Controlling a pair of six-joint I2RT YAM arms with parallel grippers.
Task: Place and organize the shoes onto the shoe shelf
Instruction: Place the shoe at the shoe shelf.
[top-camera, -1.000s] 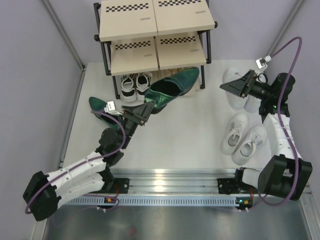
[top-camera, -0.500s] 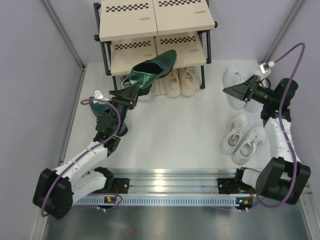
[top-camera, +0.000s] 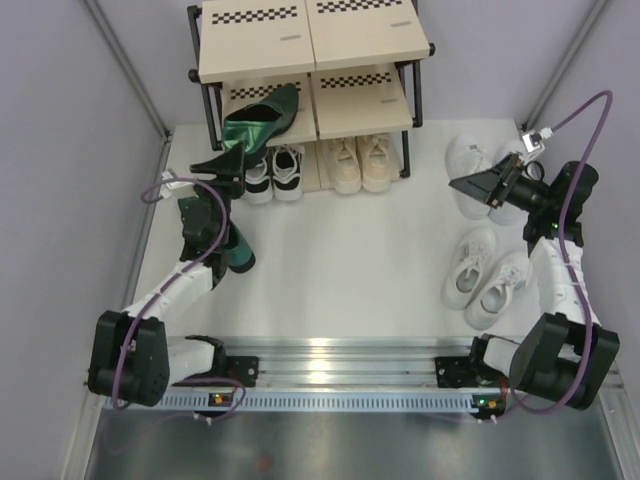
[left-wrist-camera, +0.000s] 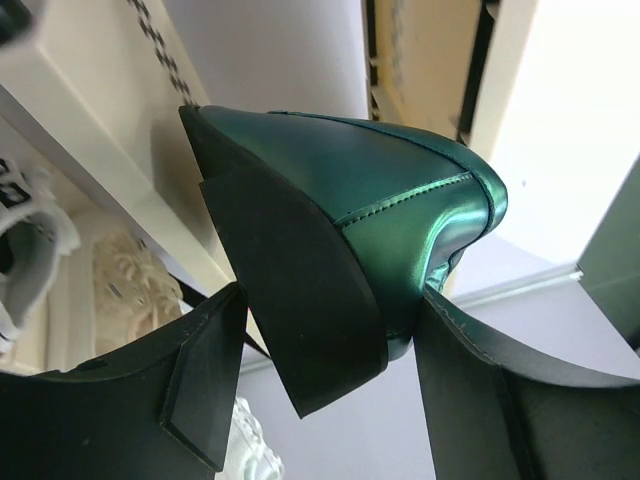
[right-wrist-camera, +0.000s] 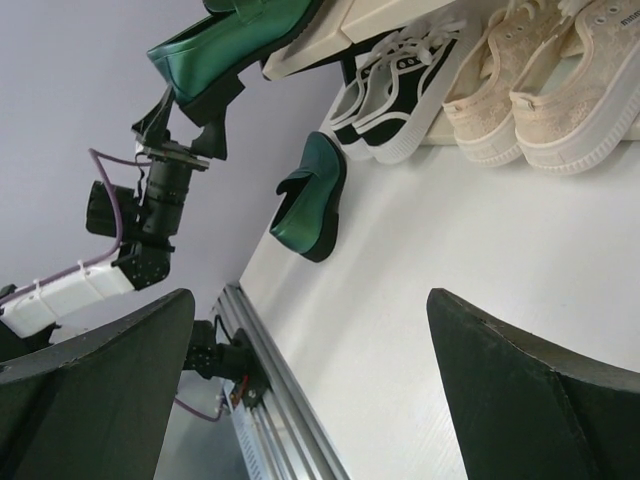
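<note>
My left gripper (top-camera: 232, 152) (left-wrist-camera: 330, 300) is shut on the heel end of a glossy dark green heeled shoe (top-camera: 258, 114) (left-wrist-camera: 380, 190) (right-wrist-camera: 225, 45). It holds the shoe tilted, toe over the left board of the shoe shelf's (top-camera: 330, 100) middle tier. The other green shoe (top-camera: 237, 252) (right-wrist-camera: 310, 195) lies on the floor by the left arm. Black-and-white sneakers (top-camera: 271, 170) (right-wrist-camera: 400, 90) and beige sneakers (top-camera: 362, 160) (right-wrist-camera: 545, 95) stand side by side under the shelf. My right gripper (top-camera: 458, 181) (right-wrist-camera: 310, 300) is open and holds nothing, hovering by a white pair (top-camera: 468, 160).
A second pair of white sneakers (top-camera: 490, 278) sits on the floor beside the right arm. The shelf's top boards (top-camera: 310, 40) stand bare. A metal rail (top-camera: 340, 375) runs along the near edge, and grey walls close in left and right.
The left arm swung left and up, carrying the green shoe through the air from in front of the shelf to the middle tier's left board. The right gripper barely shifted.
</note>
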